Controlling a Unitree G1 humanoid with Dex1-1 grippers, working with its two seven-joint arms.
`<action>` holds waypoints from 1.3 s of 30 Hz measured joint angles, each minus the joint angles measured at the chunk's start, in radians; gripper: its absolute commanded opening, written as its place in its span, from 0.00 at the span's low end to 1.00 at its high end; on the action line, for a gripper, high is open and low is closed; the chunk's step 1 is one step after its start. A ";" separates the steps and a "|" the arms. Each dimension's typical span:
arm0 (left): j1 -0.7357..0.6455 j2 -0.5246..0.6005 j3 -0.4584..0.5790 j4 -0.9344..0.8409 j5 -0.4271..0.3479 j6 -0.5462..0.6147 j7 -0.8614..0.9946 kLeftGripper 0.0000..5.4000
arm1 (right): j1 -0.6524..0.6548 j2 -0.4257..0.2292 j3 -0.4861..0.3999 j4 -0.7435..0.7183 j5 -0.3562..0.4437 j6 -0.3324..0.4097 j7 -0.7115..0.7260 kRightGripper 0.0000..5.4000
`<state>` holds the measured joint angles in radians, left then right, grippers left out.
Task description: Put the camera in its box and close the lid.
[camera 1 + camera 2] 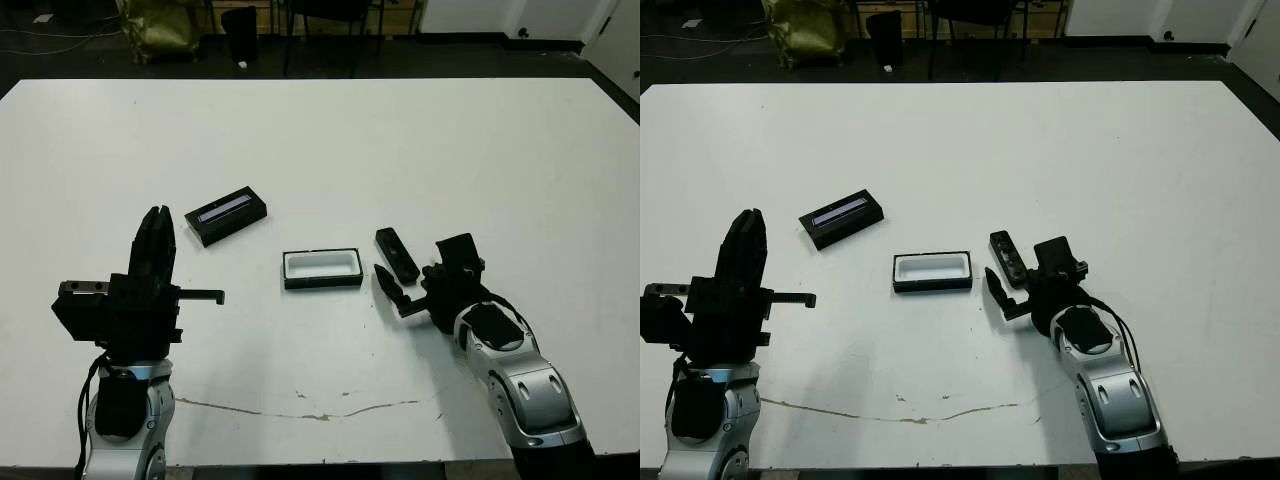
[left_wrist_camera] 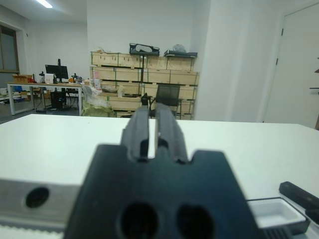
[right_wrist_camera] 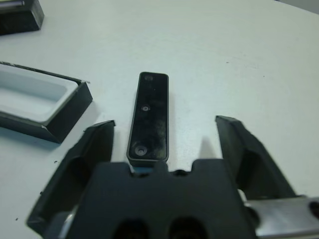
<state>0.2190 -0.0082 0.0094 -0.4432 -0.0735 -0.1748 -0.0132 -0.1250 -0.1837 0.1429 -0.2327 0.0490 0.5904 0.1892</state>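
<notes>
The camera lies flat on the white table, just right of the box, a shallow black tray with a white lining that stands open with nothing in it. The lid, black with a pale stripe, rests apart to the box's far left. My right gripper is open and low at the camera's near end. In the right wrist view its fingers stand either side of the camera without touching it. My left gripper is raised near the table's left front, fingers together, holding nothing.
A thin crack line runs along the table's near edge. Beyond the far edge are a dark floor, chair legs and a yellow bag. Bare white tabletop stretches behind the objects.
</notes>
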 measured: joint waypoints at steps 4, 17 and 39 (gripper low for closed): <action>0.007 -0.001 -0.001 0.000 0.000 0.000 0.000 0.00 | -0.003 0.003 -0.002 0.015 -0.002 0.000 0.001 0.67; 0.008 -0.001 -0.003 0.000 0.001 -0.001 0.000 0.00 | -0.008 0.050 -0.036 0.044 0.022 -0.002 -0.003 0.14; 0.010 -0.004 -0.003 0.000 0.021 -0.001 0.004 0.00 | -0.096 -0.092 -0.193 0.078 0.221 0.080 0.239 0.09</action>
<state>0.2286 -0.0118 0.0060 -0.4432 -0.0522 -0.1763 -0.0090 -0.2213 -0.2759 -0.0499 -0.1548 0.2695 0.6703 0.4279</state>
